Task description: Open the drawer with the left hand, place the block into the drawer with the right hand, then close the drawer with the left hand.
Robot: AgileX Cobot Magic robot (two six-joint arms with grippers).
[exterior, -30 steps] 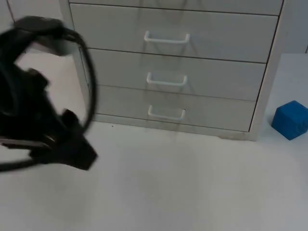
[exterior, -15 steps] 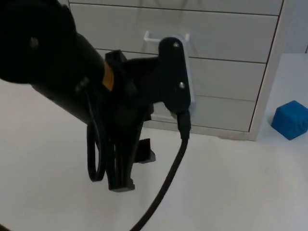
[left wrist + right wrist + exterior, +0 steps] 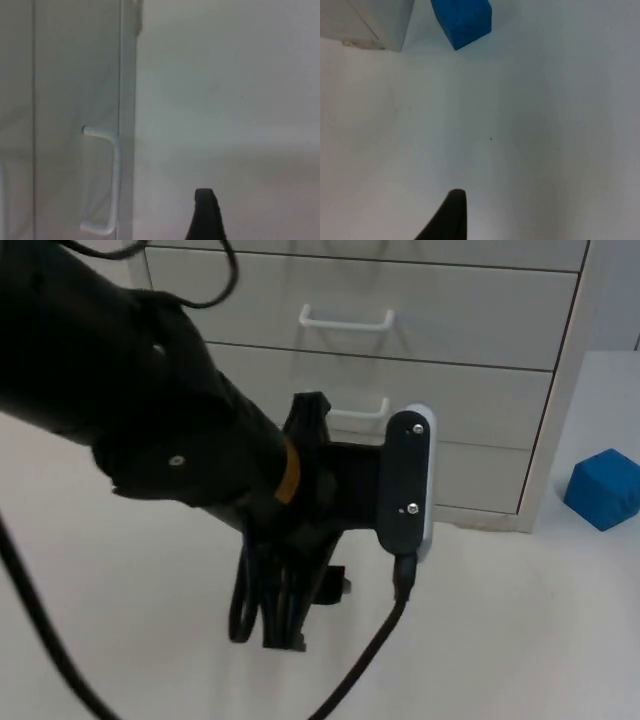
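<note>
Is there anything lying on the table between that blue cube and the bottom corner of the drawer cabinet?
No. In the right wrist view, bare white table separates the blue cube from the cabinet.

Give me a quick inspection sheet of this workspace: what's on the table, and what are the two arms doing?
Surface: white table top, bare in front of the cabinet.
Job's things: white drawer cabinet, all visible drawers shut, white handles; blue block on the table beside the cabinet's right side.
Clutter: nothing seen.
Grippers: left gripper low in front of the cabinet, near the lowest drawer handle, touching nothing; right gripper waits above the table, short of the block.
Cables: a black cable hangs from the left arm's wrist camera.
Surroundings: nothing seen.
</note>
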